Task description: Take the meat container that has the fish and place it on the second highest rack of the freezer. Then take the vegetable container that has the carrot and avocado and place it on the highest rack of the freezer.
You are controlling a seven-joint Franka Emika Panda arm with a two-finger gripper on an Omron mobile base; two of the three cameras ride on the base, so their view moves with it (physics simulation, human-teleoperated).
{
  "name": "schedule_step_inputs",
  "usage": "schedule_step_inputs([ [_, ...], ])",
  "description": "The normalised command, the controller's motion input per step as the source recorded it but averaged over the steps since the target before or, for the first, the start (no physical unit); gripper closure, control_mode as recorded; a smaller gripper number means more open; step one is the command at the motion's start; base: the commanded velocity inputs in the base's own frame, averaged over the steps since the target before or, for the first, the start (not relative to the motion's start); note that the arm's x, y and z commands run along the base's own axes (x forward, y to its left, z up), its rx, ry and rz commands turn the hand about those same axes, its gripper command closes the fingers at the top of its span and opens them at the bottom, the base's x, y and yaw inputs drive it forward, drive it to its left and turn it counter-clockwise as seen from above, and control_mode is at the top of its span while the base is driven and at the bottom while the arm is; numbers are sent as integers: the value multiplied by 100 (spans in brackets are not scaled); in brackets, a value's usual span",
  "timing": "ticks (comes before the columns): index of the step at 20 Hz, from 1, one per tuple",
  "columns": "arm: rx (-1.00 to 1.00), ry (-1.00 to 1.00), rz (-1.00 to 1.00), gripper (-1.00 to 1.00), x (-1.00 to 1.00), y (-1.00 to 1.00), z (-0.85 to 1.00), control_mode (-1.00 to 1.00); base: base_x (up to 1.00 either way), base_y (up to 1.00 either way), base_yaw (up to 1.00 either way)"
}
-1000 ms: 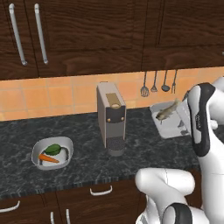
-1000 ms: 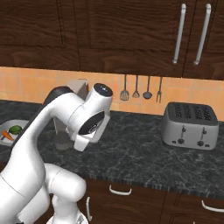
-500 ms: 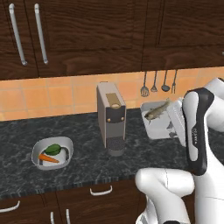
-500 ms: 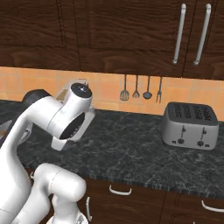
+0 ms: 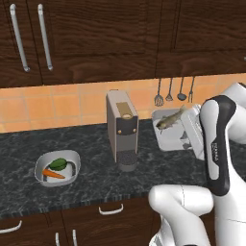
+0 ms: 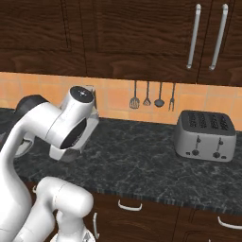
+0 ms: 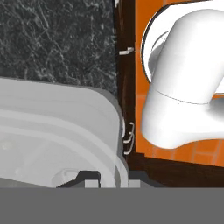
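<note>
**Fish tray held aloft, freezer nowhere ahead**

Gripped by its rim: the meat container [image 5: 173, 130], a pale squarish tray, raised clear of the dark marbled surface [image 5: 91, 178] and hanging at backsplash height just right of the coffee machine [image 5: 122, 129]. Tilted, not level, so the open face leans toward the left base camera. Inside it the fish [image 5: 169, 121], brownish with a pale belly, long axis running diagonally across the tray, the upper end toward the arm.

Hand [image 7: 113, 176] closed narrowly on the tray's wall, the two dark tips straddling the white rim at the bottom of the hand view, the tray's basin spreading away to the left of them there. In the left base view the hand itself visible between the tray and the white forearm, at the tray's right edge. So: load lying to the left of the hand, out from the wrist, grasped at one side rather than the middle, and likely to sag or swing in a fast turn.

Vegetable container [image 5: 57, 167] resting well apart at the far left of the surface, carrot [image 5: 54, 174] and avocado [image 5: 58, 163] side by side in it, untouched.

Toaster [image 6: 204, 136] off to the right, utensils on the wall above. No freezer among the cabinets ahead; probably a carry with a turn of the base, then levelling the tray before sliding it onto the second highest rack
</note>
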Motion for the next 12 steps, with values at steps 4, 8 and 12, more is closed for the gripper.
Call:
schedule_step_inputs([
  [4,0,0,0,100,-17,-1,0,-100,0,0,0],
  [8,0,0,0,100,-61,-4,15,-100,0,0,0],
  [12,0,0,0,100,-22,0,20,-100,0,0,0],
])
